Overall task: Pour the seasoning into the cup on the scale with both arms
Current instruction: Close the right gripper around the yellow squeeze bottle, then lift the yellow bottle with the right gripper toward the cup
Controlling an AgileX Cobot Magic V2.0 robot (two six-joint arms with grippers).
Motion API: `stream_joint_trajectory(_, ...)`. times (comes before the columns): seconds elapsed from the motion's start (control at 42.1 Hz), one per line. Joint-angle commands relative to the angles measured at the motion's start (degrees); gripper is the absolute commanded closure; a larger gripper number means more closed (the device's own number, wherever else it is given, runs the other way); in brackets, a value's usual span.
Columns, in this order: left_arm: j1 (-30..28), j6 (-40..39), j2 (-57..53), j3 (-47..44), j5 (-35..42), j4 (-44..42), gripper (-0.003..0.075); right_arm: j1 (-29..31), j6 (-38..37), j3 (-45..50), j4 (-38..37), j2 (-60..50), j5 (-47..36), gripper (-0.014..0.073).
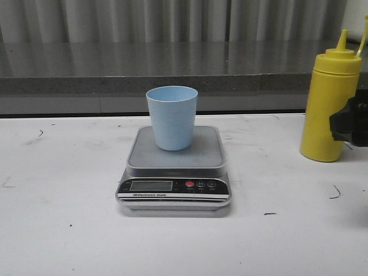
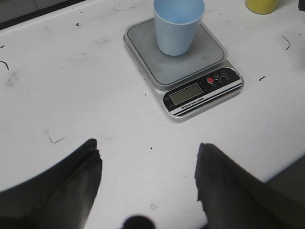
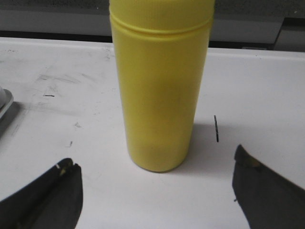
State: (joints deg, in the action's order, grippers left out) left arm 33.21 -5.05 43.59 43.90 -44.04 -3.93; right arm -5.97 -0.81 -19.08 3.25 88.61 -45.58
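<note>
Scale (image 1: 174, 172) sits nearest, cup (image 1: 172, 117) upright on its platform. Your right gripper (image 3: 155, 191) is spread wide w/ seasoning bottle (image 3: 160, 81) ahead of the fingers, ungrasped. Left gripper (image 2: 148, 186) spread, empty. Approach step; next, close on bottle.

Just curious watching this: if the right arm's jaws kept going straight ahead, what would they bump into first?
Most likely the yellow squeeze bottle. It stands upright on the table, centred ahead of the open jaws of the right gripper, with nothing between them and it.
</note>
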Motion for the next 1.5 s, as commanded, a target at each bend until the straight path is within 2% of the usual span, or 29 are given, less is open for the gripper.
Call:
stream_joint_trajectory(0.0, 0.25, -0.03, -0.14, 1.48, 3.92, -0.21, 0.0293, -0.1, -0.1, -1.26, -0.04, 3.41, -12.98, -0.006)
stream_joint_trajectory(0.119, 0.25, -0.03, -0.14, 1.48, 3.92, -0.21, 0.0293, -0.1, -0.1, -1.39, -0.04, 8.39, -20.95, -0.006)
stream_joint_trajectory(0.261, 0.25, -0.03, -0.14, 1.48, 3.92, -0.21, 0.0293, -0.1, -1.62, -2.46, -0.04, 12.68, -25.35, -0.006)
stream_joint_trajectory(0.974, 0.25, -0.03, -0.14, 1.48, 3.92, -0.21, 0.0293, 0.29, -2.69, -23.18, 1.86, 27.47, -23.38, -0.006)
stream_joint_trajectory(1.069, 0.25, -0.03, -0.14, 1.48, 3.92, -0.21, 0.0293, 0.29, -2.69, -23.41, 1.86, 27.53, -23.38, -0.0003)
stream_joint_trajectory(1.164, 0.25, -0.03, -0.14, 1.48, 3.92, -0.21, 0.0293, 0.29, -2.64, -23.41, 1.81, 27.53, -23.66, 0.0145)
stream_joint_trajectory(1.259, 0.25, -0.03, -0.14, 1.48, 3.92, -0.21, 0.0293, 0.29, -2.08, -23.41, 1.81, 27.48, -23.98, 0.0242)
stream_joint_trajectory(1.378, 0.25, -0.03, -0.14, 1.48, 3.92, -0.21, 0.0293, 0.29, 0.81, -23.0, 1.62, 25.89, -23.65, 0.0252)
stream_joint_trajectory(1.473, 0.25, -0.03, -0.14, 1.48, 3.92, -0.21, 0.0293, 0.29, 6.12, -21.78, 0.51, 22.26, -23.03, 0.0252)
